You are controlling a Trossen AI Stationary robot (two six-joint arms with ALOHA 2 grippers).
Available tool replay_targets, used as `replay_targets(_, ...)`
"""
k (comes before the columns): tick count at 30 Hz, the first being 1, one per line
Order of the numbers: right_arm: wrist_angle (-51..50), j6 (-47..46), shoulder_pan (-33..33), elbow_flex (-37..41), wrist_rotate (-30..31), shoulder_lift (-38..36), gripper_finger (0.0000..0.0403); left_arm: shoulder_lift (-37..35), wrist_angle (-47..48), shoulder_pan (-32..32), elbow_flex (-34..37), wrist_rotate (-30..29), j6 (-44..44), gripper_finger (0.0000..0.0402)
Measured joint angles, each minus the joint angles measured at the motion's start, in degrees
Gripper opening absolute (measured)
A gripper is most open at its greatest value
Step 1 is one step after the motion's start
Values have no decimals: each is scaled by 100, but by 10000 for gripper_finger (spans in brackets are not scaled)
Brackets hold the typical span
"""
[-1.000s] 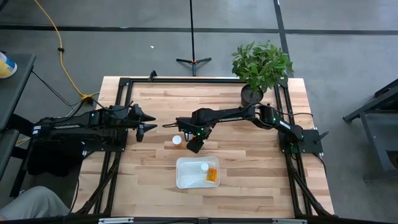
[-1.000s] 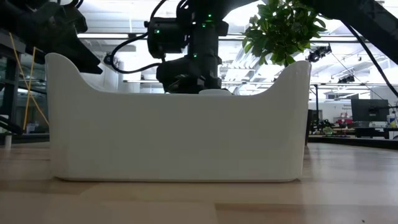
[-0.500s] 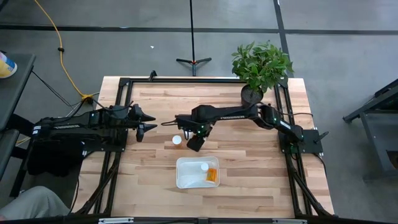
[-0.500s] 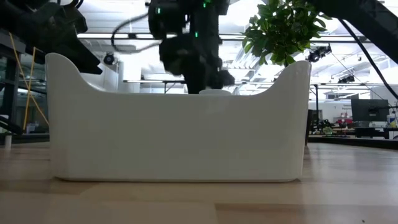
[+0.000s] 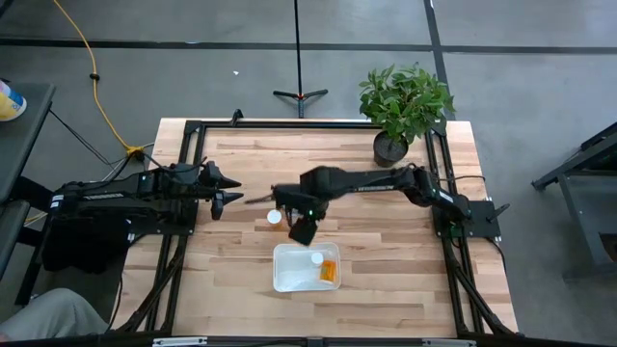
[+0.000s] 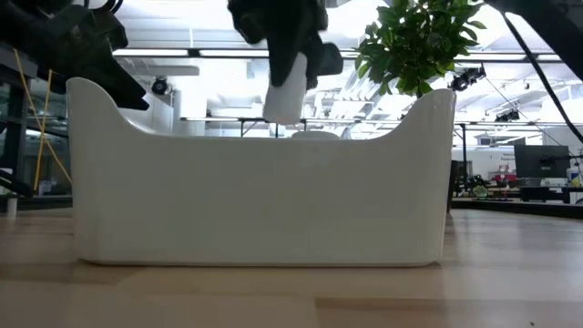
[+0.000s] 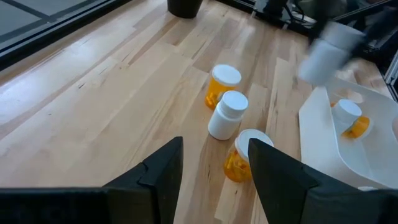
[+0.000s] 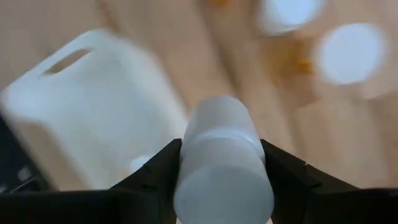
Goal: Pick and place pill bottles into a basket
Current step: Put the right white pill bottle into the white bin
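My right gripper [image 5: 303, 229] is shut on a white pill bottle [image 6: 286, 87] and holds it in the air just beyond the far wall of the white basket [image 5: 289, 275]. One orange pill bottle [image 5: 329, 274] with a white cap lies in the basket. On the table stand or lie two orange bottles [image 7: 222, 84] [image 7: 245, 153] and one white bottle [image 7: 227, 116]. My left gripper [image 7: 214, 180] is open and empty at the table's left, pointing toward these bottles. My right gripper pinches the white bottle's round sides [image 8: 221, 134] between its two fingers [image 8: 157, 179], one on each side. The fingers come slanting down from above. The bottle is lifted clear of the table and hangs tilted below the fingers [image 6: 284, 91], above the basket's rim.
A dark pot with a green plant [image 5: 405, 104] stands at the table's far right corner. The basket's high walls [image 6: 255, 196] fill the low view. Black frame rails [image 5: 188, 159] run along the table's left and right sides.
My right gripper has risen with the white bottle, which now shows above the basket's rim, and has gone a little toward the near edge and the basket. It stays shut on the bottle.
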State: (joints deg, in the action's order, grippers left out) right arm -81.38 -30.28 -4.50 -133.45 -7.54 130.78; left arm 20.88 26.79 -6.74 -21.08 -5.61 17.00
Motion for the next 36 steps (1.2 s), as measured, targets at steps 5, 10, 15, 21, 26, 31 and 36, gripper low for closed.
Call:
replay_targets(5,195,-56,-367,0,-117,0,166,0,11,0,0,-13,-1,216)
replay_targets(10,455,-264,-577,0,-91,0,166,0,12,0,0,-10,1,216)
replay_targets(15,778,-420,-692,28,-47,39,166,0,11,0,0,-7,66,216)
replay_targets(21,1167,-572,-729,531,-143,48,166,-2,13,0,0,-3,128,216)
replay_targets(26,1420,-669,-729,956,-306,50,166,0,13,0,0,17,128,216)
replay_targets(31,1745,-682,-729,1160,-459,52,166,0,11,0,0,18,129,216)
replay_targets(36,2011,-702,-729,1266,-527,57,166,-2,10,0,0,16,130,216)
